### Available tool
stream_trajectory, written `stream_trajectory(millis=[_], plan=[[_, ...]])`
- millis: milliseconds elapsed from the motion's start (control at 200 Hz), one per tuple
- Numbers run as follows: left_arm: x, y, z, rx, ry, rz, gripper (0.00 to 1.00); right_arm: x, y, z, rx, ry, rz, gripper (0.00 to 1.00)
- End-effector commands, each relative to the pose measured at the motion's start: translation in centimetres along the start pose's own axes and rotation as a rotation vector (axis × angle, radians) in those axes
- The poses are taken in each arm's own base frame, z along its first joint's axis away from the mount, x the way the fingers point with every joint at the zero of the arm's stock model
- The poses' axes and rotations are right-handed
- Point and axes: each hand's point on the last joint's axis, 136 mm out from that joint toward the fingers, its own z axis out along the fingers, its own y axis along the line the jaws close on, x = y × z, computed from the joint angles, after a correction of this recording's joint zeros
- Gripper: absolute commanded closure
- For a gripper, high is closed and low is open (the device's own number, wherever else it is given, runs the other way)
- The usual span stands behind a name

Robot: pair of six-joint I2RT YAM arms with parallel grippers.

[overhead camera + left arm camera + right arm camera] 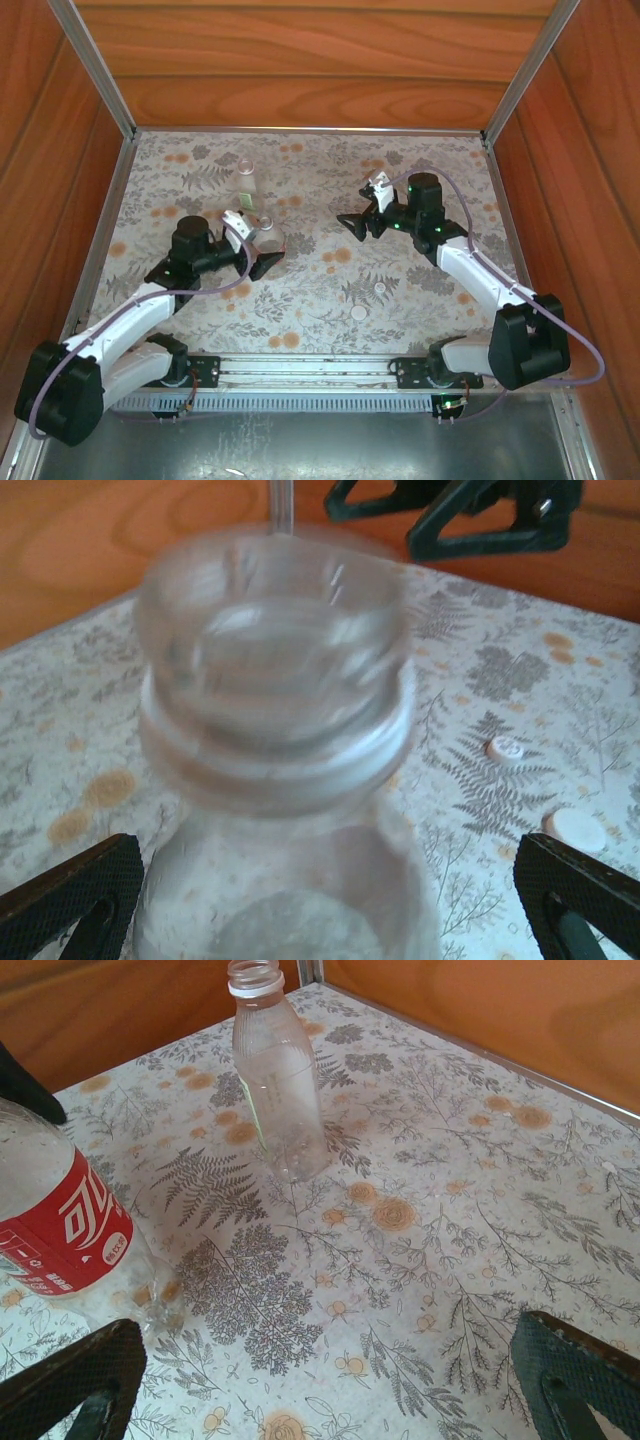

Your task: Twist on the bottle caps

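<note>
Left gripper (pixel 325 895) fully open astride red-label bottle (pixel 270 680), gripping nothing. Right gripper (pixel 330 1380) fully open, empty. Clamp bottle squarely below neck before fetching cap (pixel 507 748).

On the table (pixel 460 190), left of centre frame, the far bottle (pixel 245 182) stands behind the near bottle (pixel 268 232). Lower and right of centre, the far cap (pixel 380 289) lies near the near cap (pixel 358 312), well apart from both bottles.

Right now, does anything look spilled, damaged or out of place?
Nothing spilled or damaged. The red-labelled clear plastic bottle and the pale-labelled bottle stand uncapped; two small round white caps lie loose on the flowered cloth.
</note>
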Motion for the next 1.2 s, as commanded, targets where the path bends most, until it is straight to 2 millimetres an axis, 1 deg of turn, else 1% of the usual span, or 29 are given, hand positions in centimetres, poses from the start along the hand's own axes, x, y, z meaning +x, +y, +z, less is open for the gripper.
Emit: stream_trajectory(millis=[0,160,255,335,430,530,630,720,780,835,955,1010,1089,1169,1194], plan=[[1.6,0.3,0.6,-0.015,0.026,-0.002,0.01,-1.5,0.5,0.2,-0.028,-0.032,-0.028,0.0],[2.0,0.3,1.0,-0.006,0.023,-0.003,0.11,-1.3,0.4,0.3,-0.025,-0.026,-0.026,0.0],[2.2,0.2,1.2,0.005,0.03,-0.003,0.2,-1.3,0.4,0.3,-0.024,-0.026,-0.022,0.0],[2.1,0.1,1.4,0.018,0.03,0.0,0.3,-1.3,0.2,0.3,-0.012,-0.027,-0.016,0.0],[1.8,0.0,1.5,0.03,0.026,0.005,0.34,-1.3,0.0,0.1,0.007,-0.027,-0.01,0.0],[1.5,0.0,1.7,0.042,0.022,0.012,0.34,-1.2,-0.3,0.0,0.027,-0.024,0.0,0.0],[1.3,0.1,2.0,0.045,0.025,0.027,0.34,-0.9,-0.8,-0.2,0.062,-0.011,0.057,0.0],[0.8,0.6,2.8,0.053,0.025,0.044,0.34,-0.4,-1.6,-0.2,0.114,-0.011,0.18,0.0],[0.1,1.0,3.4,0.061,0.017,0.058,0.34,0.0,-2.3,-0.5,0.165,-0.019,0.285,0.0],[-0.7,1.3,4.1,0.075,0.005,0.068,0.34,0.7,-2.6,-0.9,0.205,-0.012,0.364,0.0],[-2.0,1.9,6.0,0.128,-0.016,0.084,0.34,2.5,-2.4,-1.9,0.24,0.025,0.399,0.0],[-2.4,2.1,7.0,0.158,-0.02,0.087,0.34,3.7,-2.4,-2.1,0.237,0.044,0.442,0.0],[-2.6,2.6,8.2,0.185,-0.022,0.092,0.34,5.1,-2.8,-2.5,0.265,0.081,0.504,0.0],[-2.5,3.1,9.3,0.195,-0.019,0.106,0.34,6.0,-2.2,-2.8,0.257,0.136,0.504,0.0],[-2.5,3.2,9.6,0.199,-0.019,0.11,0.34,6.3,-2.1,-3.0,0.265,0.146,0.508,0.02]])
